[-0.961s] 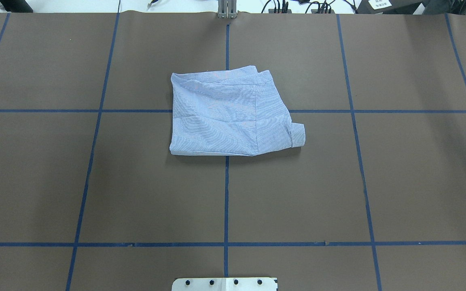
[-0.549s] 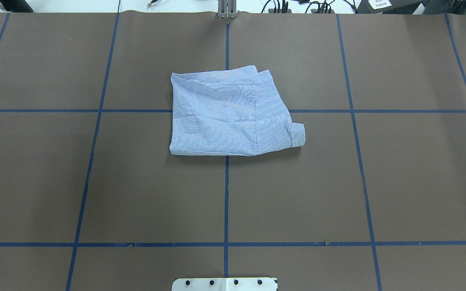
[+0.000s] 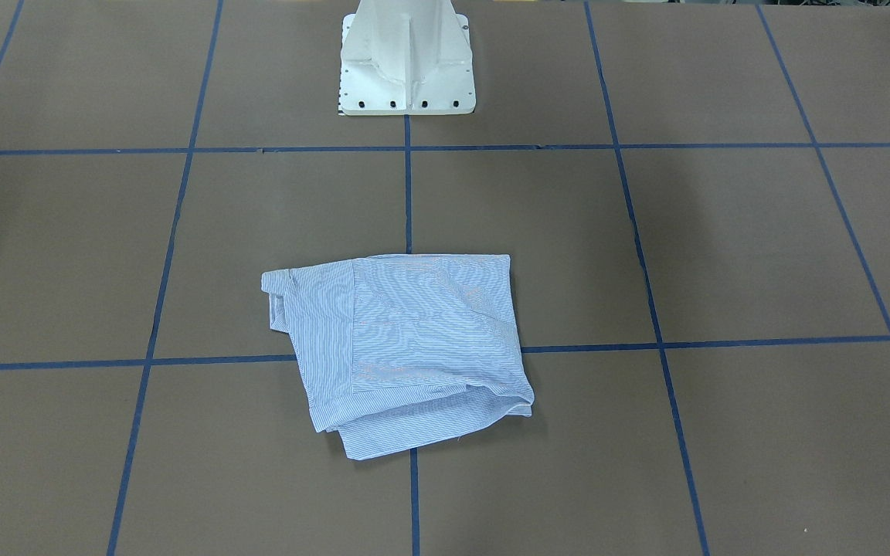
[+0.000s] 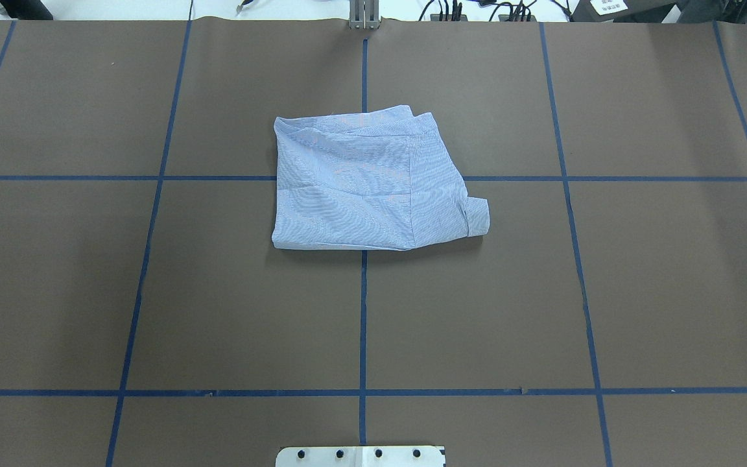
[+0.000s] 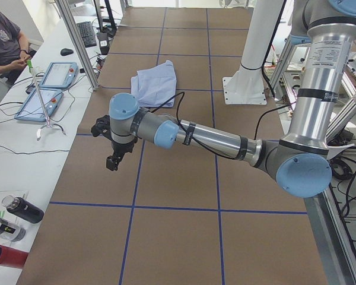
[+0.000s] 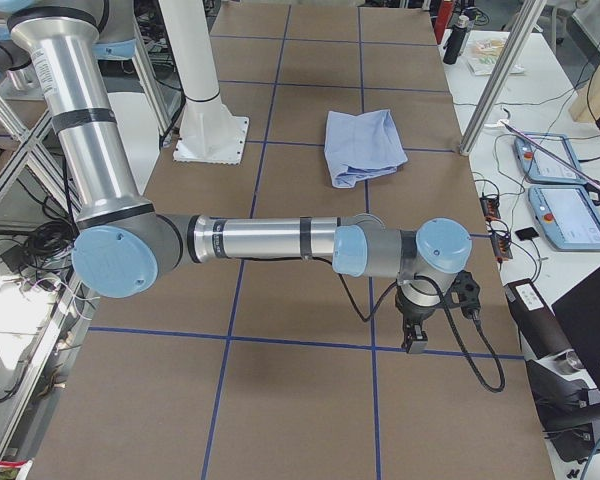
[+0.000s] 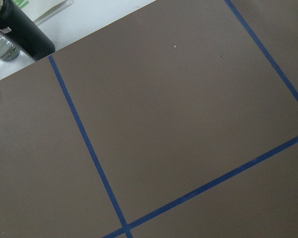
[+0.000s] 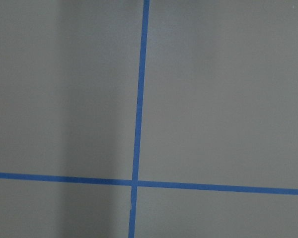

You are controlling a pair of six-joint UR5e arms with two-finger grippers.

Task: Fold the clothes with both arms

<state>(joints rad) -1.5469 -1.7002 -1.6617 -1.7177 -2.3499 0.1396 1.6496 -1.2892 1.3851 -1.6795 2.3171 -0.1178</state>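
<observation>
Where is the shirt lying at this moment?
In the overhead view, the folded striped shirt lies mid-table over the centre blue tape line, beyond the white pedestal base.

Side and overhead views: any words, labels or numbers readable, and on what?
Nothing reads clearly.
Left arm, upright tube: dark vertical lettering, too small to read.
Right arm, upright tube: same lettering, blurred.
White label at the overhead view's top right: print too small.
Shirt: no text visible.

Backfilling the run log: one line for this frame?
striped shirt: folded, flat on table, cuff poking out robot-right | left gripper: over table, apart from shirt, open | right gripper: same
</observation>
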